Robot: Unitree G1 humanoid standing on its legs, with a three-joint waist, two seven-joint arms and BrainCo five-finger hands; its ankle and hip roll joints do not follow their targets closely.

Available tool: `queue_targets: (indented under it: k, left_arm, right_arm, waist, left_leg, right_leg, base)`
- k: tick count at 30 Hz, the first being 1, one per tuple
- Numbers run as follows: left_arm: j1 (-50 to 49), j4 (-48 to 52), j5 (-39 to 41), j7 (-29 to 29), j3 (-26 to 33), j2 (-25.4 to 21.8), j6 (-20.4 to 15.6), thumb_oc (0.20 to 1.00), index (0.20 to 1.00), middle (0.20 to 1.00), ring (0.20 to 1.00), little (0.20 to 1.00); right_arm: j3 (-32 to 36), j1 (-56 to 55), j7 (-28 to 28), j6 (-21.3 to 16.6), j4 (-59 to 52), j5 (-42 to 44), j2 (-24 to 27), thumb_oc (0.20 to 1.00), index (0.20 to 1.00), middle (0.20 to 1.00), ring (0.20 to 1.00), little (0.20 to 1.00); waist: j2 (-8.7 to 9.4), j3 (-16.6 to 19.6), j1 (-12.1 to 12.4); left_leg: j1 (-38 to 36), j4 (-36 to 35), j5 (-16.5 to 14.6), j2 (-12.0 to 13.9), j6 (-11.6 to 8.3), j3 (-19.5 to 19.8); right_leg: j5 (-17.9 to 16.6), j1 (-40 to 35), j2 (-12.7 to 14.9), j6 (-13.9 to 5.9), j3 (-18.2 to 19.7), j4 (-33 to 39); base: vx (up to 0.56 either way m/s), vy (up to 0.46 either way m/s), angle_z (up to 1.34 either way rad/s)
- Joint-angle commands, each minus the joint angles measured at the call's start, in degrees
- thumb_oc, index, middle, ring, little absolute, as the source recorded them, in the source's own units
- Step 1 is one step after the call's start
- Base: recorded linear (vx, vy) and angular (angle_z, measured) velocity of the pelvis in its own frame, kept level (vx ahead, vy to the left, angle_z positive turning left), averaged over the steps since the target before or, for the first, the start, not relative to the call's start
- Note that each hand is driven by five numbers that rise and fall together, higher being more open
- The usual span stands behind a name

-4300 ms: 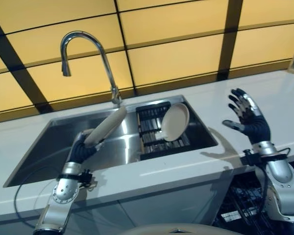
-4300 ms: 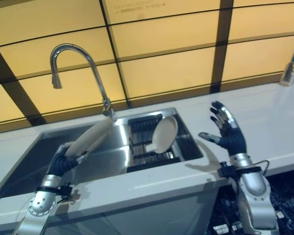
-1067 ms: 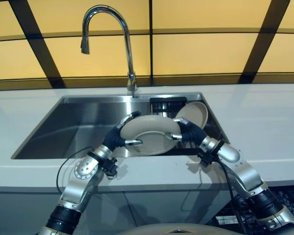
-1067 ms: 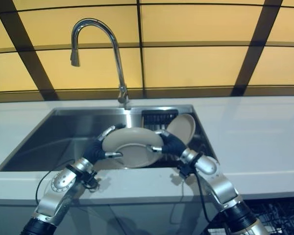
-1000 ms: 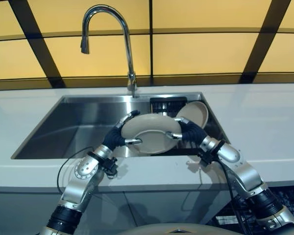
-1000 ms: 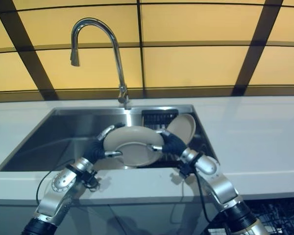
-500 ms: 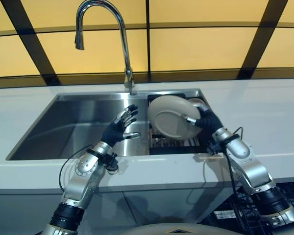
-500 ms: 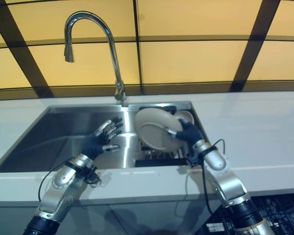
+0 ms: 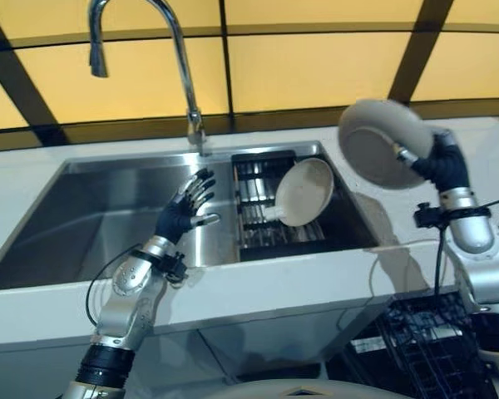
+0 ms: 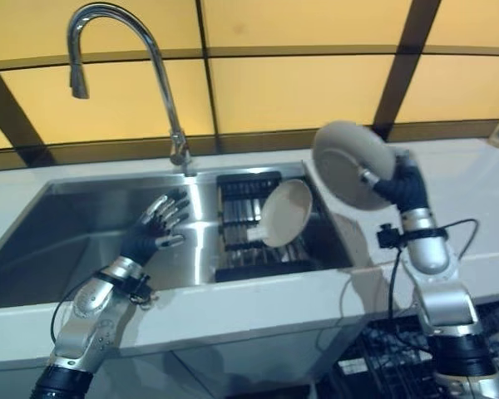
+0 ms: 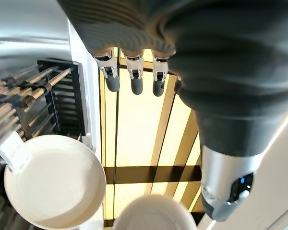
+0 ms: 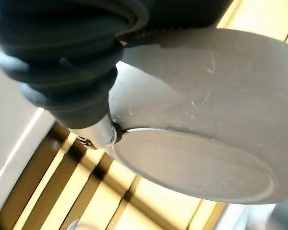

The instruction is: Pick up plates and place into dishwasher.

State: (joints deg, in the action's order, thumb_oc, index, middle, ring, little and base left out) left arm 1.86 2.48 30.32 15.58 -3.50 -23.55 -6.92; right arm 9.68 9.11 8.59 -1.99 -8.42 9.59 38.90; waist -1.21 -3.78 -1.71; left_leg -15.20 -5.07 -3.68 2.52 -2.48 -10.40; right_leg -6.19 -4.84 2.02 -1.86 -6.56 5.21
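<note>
Above the white counter beside the sink, right hand gripping a raised plate, small pan leaning in the sink's rack, left hand spread wide, holding nothing

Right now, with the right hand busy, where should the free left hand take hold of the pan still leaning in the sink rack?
Probably by its handle. The pan stands tilted on edge in the rack, hollow face toward the left hand, lower edge down among the bars. Come from the basin side, thumb and fingers around the handle. The right hand holds a plate over the counter.
</note>
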Motion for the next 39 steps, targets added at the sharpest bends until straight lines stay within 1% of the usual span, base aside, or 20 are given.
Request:
queue_targets:
  k: [1, 4, 9, 13, 18, 23, 26, 28, 31, 32, 36, 39]
  left_arm:
    - [2.1, -2.3, 2.4, -0.5, 2.9, -2.8, -1.8, 1.0, 1.0, 1.0, 1.0, 1.0]
    - [1.6, -2.5, 2.7, -0.5, 4.6, -3.5, -1.3, 1.0, 1.0, 1.0, 1.0, 1.0]
    - [2.0, -3.4, 2.4, -0.8, 5.9, -4.2, -0.8, 1.0, 1.0, 1.0, 1.0, 1.0]
    - [1.6, -4.0, 2.0, 0.2, 6.9, -4.3, -0.8, 1.0, 1.0, 1.0, 1.0, 1.0]
    - [0.7, -4.4, 1.2, 0.6, 7.9, -4.0, -0.3, 1.0, 1.0, 1.0, 1.0, 1.0]
    - [-0.2, -5.2, 0.3, 0.6, 8.9, -4.0, -0.1, 1.0, 1.0, 1.0, 1.0, 1.0]
    - [-0.4, -5.5, 0.1, 0.2, 9.3, -4.3, -0.2, 1.0, 1.0, 1.0, 1.0, 1.0]
    - [-0.4, -6.1, -0.2, -0.1, 9.5, -4.4, -1.0, 1.0, 1.0, 1.0, 1.0, 1.0]
    - [0.0, -5.6, -0.1, -1.9, 9.2, -4.9, -1.2, 1.0, 1.0, 1.0, 1.0, 1.0]
    - [0.5, -5.8, -0.2, -2.4, 8.9, -5.2, -1.5, 1.0, 1.0, 1.0, 1.0, 1.0]
    - [0.8, -5.7, 0.4, -4.4, 8.9, -5.7, -1.9, 1.0, 1.0, 1.0, 1.0, 1.0]
    - [0.1, -4.6, 0.5, -5.7, 9.0, -5.2, -1.7, 1.0, 1.0, 1.0, 1.0, 1.0]
  right_arm:
    - [7.1, -2.2, 3.9, -3.5, 0.8, -0.5, 2.7, 0.2, 0.2, 0.2, 0.2, 0.2]
    - [9.6, -5.3, 4.5, -2.9, 1.2, -1.1, 2.3, 0.2, 0.2, 0.2, 0.2, 0.2]
    - [10.4, -7.2, 7.0, -2.5, 2.7, -2.6, 2.0, 0.2, 0.2, 0.2, 0.2, 0.2]
    - [12.2, -8.5, 8.7, -1.6, 3.2, -3.4, 2.1, 0.2, 0.2, 0.2, 0.2, 0.2]
    - [14.2, -11.6, 8.1, 0.4, 4.5, -5.7, 2.1, 0.2, 0.2, 0.2, 0.2, 0.2]
    - [15.6, -15.0, 7.0, 0.9, 6.3, -7.2, 1.3, 0.2, 0.2, 0.2, 0.2, 0.2]
    - [15.6, -16.0, 6.6, 1.1, 7.2, -6.5, 0.9, 0.2, 0.2, 0.2, 0.2, 0.2]
    - [15.3, -16.7, 6.5, 0.8, 8.2, -8.2, 0.2, 0.2, 0.2, 0.2, 0.2, 0.2]
    - [14.4, -16.5, 6.8, 1.0, 9.5, -9.8, 0.8, 0.2, 0.2, 0.2, 0.2, 0.2]
    - [14.0, -16.3, 7.0, 0.8, 10.2, -9.9, 1.1, 0.2, 0.2, 0.2, 0.2, 0.2]
    - [13.6, -16.0, 6.7, 1.8, 11.6, -11.1, 2.3, 0.2, 0.2, 0.2, 0.2, 0.2]
    - [13.9, -16.4, 6.5, 1.7, 12.4, -10.5, 2.7, 0.2, 0.2, 0.2, 0.2, 0.2]
  waist:
    - [1.95, 2.7, -2.0]
    - [1.93, 2.7, -3.2]
    - [1.58, 2.6, -4.5]
    - [1.15, 2.4, -6.0]
    - [0.84, 2.2, -7.7]
    - [0.71, 1.7, -9.1]
    - [0.39, 1.0, -9.8]
    - [-0.01, 0.2, -10.3]
    - [-0.63, -1.0, -10.9]
    - [-1.3, -1.4, -11.1]
    - [-2.69, -3.3, -12.2]
    - [-3.77, -4.2, -12.9]
  left_leg:
    - [4.1, 0.1, -2.3, -1.3, 2.24, -3.3]
    - [4.2, 0.1, -2.5, -1.3, 2.45, -4.3]
    - [4.1, 0.1, -3.0, -1.3, 2.74, -5.6]
    - [3.8, 0.1, -3.5, -1.2, 2.96, -7.1]
    - [3.3, 0.1, -4.2, -1.3, 3.26, -8.3]
    - [3.3, 0.1, -4.4, -1.6, 3.53, -9.0]
    - [3.5, 0.1, -4.4, -1.7, 3.68, -9.6]
    - [3.8, 0.1, -4.3, -1.9, 3.81, -10.0]
    - [4.7, 0.1, -3.9, -1.9, 3.84, -10.6]
    - [4.7, 0.1, -5.0, -2.0, 4.04, -9.9]
    - [5.6, 0.1, -4.4, -2.2, 3.94, -10.3]
    - [6.1, 0.5, -4.1, -2.4, 3.85, -10.7]
  right_leg:
    - [6.6, -1.1, 0.2, -3.68, 1.4, -0.2]
    - [6.3, -0.4, 0.0, -3.78, 2.4, -0.2]
    - [5.9, 0.6, -0.2, -3.98, 3.8, -0.2]
    - [5.5, 1.2, -0.4, -4.25, 5.2, -0.2]
    - [5.4, 1.5, -0.5, -4.78, 6.6, -0.2]
    - [4.8, 2.5, -0.7, -5.18, 8.0, -0.2]
    - [4.5, 3.3, -0.7, -5.41, 8.8, -0.2]
    - [4.1, 3.9, -0.6, -5.6, 9.3, -0.2]
    - [3.7, 5.2, -0.4, -5.78, 9.7, -0.2]
    - [4.7, 5.3, -0.2, -6.26, 9.8, -0.4]
    - [4.7, 6.6, 0.1, -6.35, 10.2, -1.1]
    - [5.0, 7.6, 0.4, -6.29, 10.5, -1.9]
  base:
    - [-0.02, -0.04, -0.16]
    - [-0.02, -0.054, -0.2]
    - [-0.01, -0.057, -0.22]
    - [0.0, -0.041, -0.21]
    - [0.02, -0.036, -0.09]
    - [0.02, -0.059, -0.16]
    - [0.01, -0.064, -0.16]
    - [-0.01, -0.058, -0.15]
    - [-0.04, -0.028, -0.14]
    - [-0.02, 0.038, -0.18]
    - [-0.01, 0.018, -0.04]
    - [0.01, 0.035, -0.06]
